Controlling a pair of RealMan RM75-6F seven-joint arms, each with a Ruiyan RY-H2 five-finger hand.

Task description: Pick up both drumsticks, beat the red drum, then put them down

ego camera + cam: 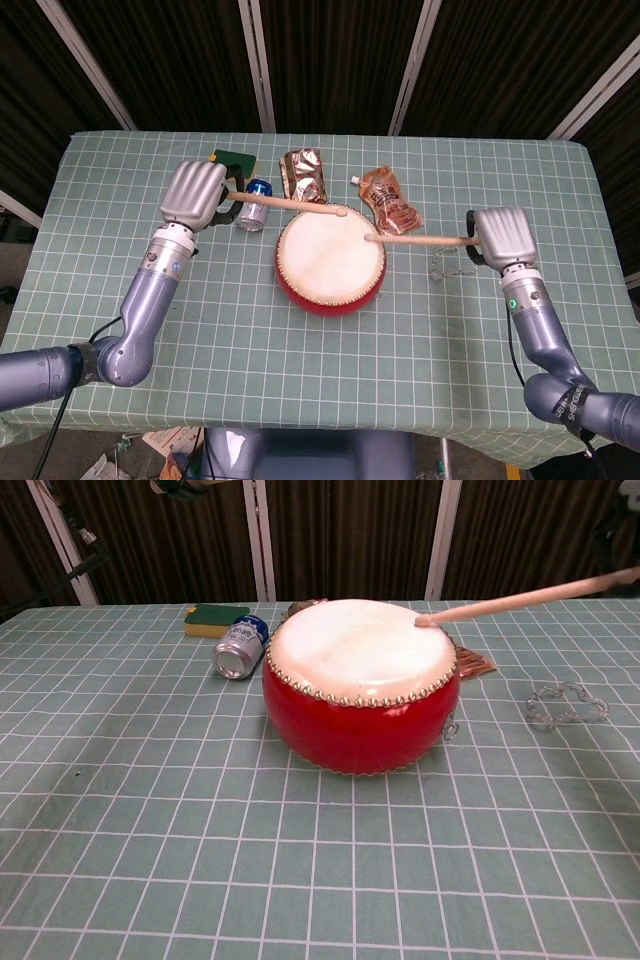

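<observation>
1. Red-walled and white-skinned, the drum (330, 258) sits mid-bench on the green checked cloth (300, 360), its skin facing up.
2. Right drumstick (420, 239): its butt end is wrapped in the curled fingers of the right hand (503, 236), which grasp it. From there the stick runs toward the drum; in the chest view it slopes down to its tip (421, 621), which lies at the far right rim of the skin. Whether it touches the skin cannot be told.
3. Left drumstick (285, 203): the left hand (196, 192) grasps it, fingers clenched round the handle end. Its tip lies just over the drum's far rim in the head view.
4. Pose: both hands show their silver backs to the head camera. The left forearm rises from the lower left, and the right forearm comes up from the lower right. Each hand is held well apart from the drum on its own side.
5. Behind the drum lie a blue can (255, 206) on its side, a green sponge (215, 619), and two snack packets (304, 176). A clear chain (566, 704) lies to the right.
</observation>
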